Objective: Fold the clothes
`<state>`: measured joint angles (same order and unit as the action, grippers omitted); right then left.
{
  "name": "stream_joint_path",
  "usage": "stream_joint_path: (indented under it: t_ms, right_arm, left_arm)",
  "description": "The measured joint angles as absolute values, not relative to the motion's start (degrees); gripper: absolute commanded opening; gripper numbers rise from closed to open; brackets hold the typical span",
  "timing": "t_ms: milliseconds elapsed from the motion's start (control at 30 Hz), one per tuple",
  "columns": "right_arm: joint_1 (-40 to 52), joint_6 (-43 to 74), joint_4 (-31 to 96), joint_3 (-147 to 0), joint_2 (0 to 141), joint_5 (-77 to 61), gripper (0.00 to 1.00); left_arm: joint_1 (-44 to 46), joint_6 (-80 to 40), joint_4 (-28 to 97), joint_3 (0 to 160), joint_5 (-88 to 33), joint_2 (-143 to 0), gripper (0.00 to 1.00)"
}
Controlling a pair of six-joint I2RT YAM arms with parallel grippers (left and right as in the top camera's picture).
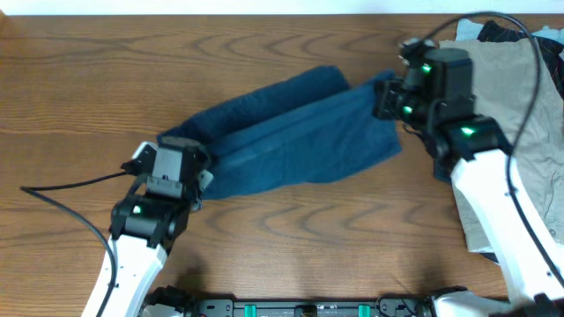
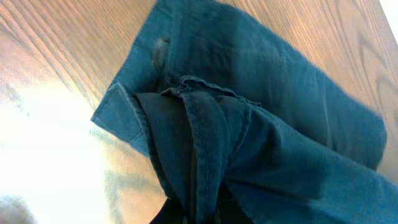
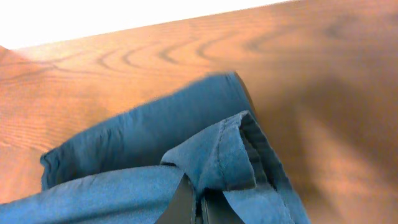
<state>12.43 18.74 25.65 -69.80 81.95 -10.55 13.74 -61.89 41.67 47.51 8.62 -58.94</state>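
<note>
Holds the dark navy shorts [image 1: 300,132] at both ends, stretched slantwise over the middle of the wooden surface [image 1: 79,79], lower left to upper right in the overhead view; hangs between the raised pincers, seemingly doubled lengthwise, with a rounded fold along the far edge; clamps the lower-left end in the left pincer [image 1: 203,173], closed tight on bunched cloth, seams and a stitched band gathering into pleats right at the tips in the left wrist view; clamps the upper-right end in the right pincer [image 1: 385,97], likewise closed, with a hemmed corner nipped between the fingers [image 3: 184,202] and curling up over them; holds that corner well off the wood, the rest trailing away toward the left; sits apart from a heap of other clothes at the right edge, a beige garment [image 1: 520,114] on top and something black [image 1: 511,31] behind it, just beside the right arm.
</note>
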Motion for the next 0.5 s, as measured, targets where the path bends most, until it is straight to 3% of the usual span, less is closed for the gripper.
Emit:
stream_joint_path:
  t_ms: [133,233,267,300,367,433,500]
  right_arm:
    - [14.3,18.1,19.2,-70.1,87.6,-9.7,0.01]
    - [15.2,17.6,14.9,-70.1,92.1,-8.5,0.04]
    - [15.4,17.5,13.5,-70.1,93.2,-8.1,0.12]
    - [15.5,17.6,11.3,-70.2,94.9,-7.6,0.31]
    - [15.8,17.3,8.4,-70.4,97.6,-6.2,0.83]
    - [16.5,17.2,7.0,-70.4,100.5,-5.2,0.99]
    - [17.0,17.2,7.6,-70.4,101.6,-4.9,0.99]
  left_arm:
    - [10.4,-63.0,37.0,47.5,9.9,-63.1,0.12]
    - [8.9,-63.4,33.2,47.5,11.0,-66.6,0.23]
    - [8.3,-63.5,31.9,47.5,11.4,-67.9,0.31]
    - [7.9,-63.5,30.2,47.5,12.0,-69.3,0.43]
    - [6.7,-63.4,26.2,47.5,13.1,-72.4,0.64]
    - [5.3,-63.8,23.0,47.5,13.7,-75.4,0.71]
    - [3.8,-63.9,21.7,47.5,13.5,-77.5,0.71]
